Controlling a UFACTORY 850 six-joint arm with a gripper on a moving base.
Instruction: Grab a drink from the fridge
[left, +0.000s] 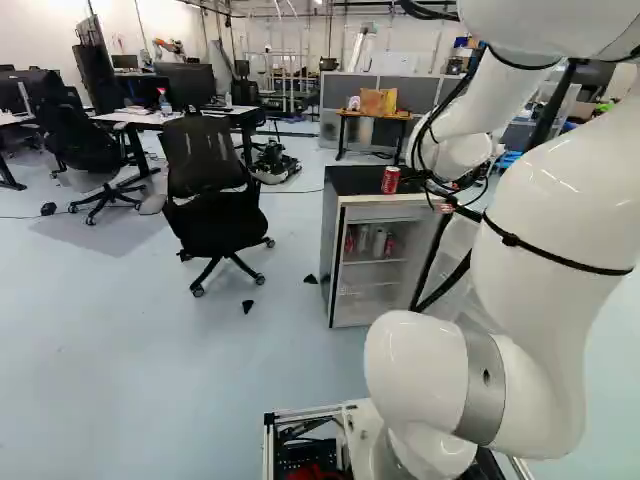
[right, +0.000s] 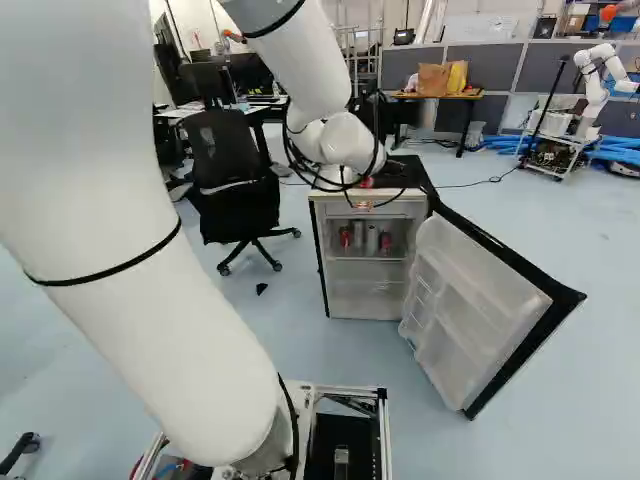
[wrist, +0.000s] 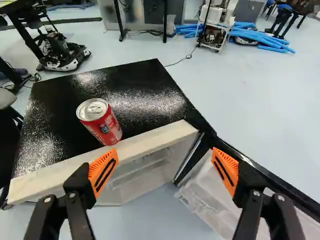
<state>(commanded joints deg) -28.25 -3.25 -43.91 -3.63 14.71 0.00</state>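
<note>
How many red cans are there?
3. One red metal can stands on the small black-topped fridge. Inside, on its upper shelf, a second red can and a third stand on either side of grey cans. More may hide behind.

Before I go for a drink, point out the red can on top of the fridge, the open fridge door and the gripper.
Red can (wrist: 106, 126): wrist view, on its side.
Fridge door (right: 468, 308): right base view, on its pale inner face.
Gripper (wrist: 165, 160): wrist view, midway between its open fingertips.
</note>
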